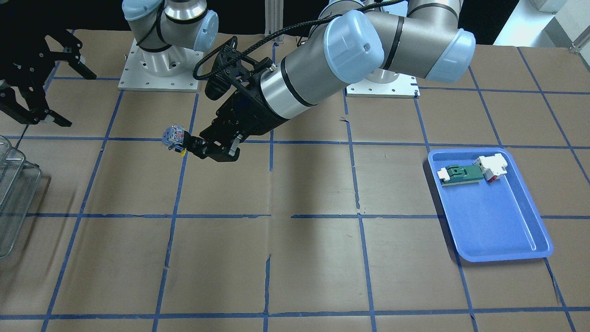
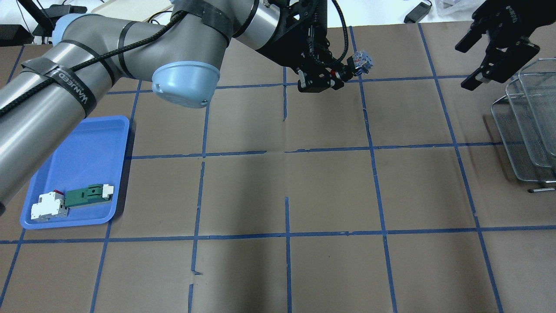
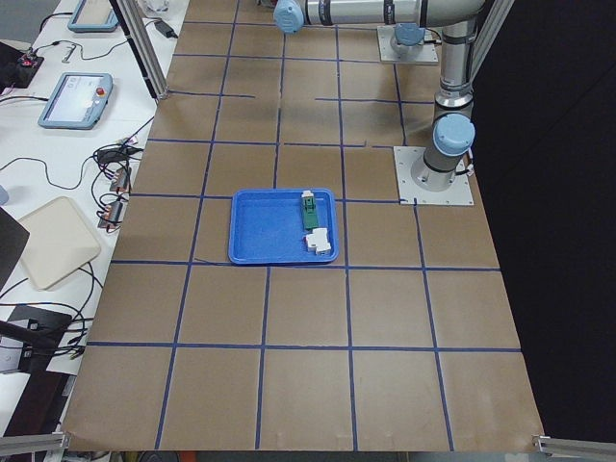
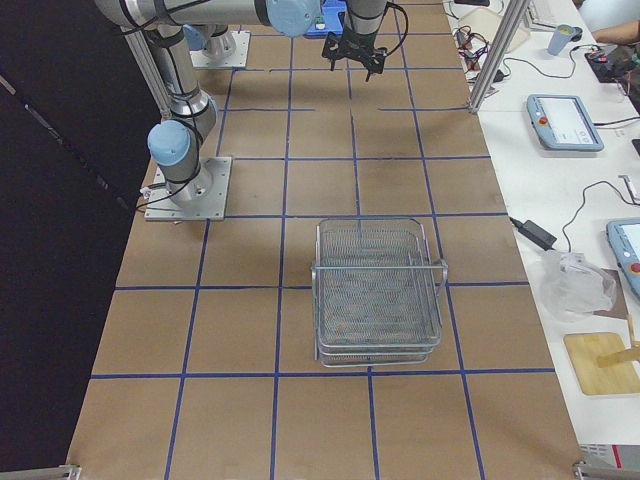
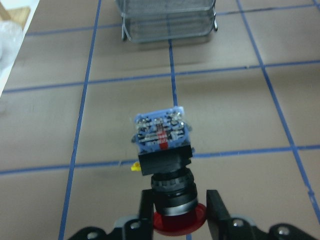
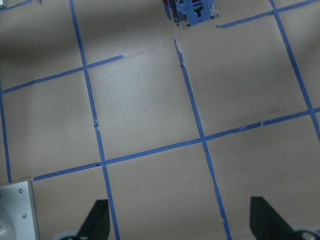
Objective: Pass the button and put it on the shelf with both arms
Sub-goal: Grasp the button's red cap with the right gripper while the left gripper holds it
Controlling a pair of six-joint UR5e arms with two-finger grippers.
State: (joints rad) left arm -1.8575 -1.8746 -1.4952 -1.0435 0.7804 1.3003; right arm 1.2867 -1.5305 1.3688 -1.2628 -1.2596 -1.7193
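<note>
My left gripper (image 2: pixel 343 74) is shut on the button (image 2: pixel 361 61) and holds it above the table, pointing toward the right arm. In the left wrist view the fingers (image 5: pixel 146 210) clamp the black body just above the red cap, and the bluish clear block (image 5: pixel 162 132) faces away. It also shows in the front view (image 1: pixel 174 137), held by the left gripper (image 1: pixel 191 144). My right gripper (image 2: pixel 467 65) is open and empty, apart from the button, above the table. Its fingers (image 6: pixel 97 220) stand wide apart. The wire-mesh shelf also shows in the right side view (image 4: pixel 378 290).
A blue tray (image 2: pixel 87 152) on the left side holds a green-and-white flat part (image 2: pixel 89 194) and a white block with red (image 2: pixel 47 206). Brown paper with blue tape lines covers the table. The arm bases (image 1: pixel 156 69) stand at the robot's edge.
</note>
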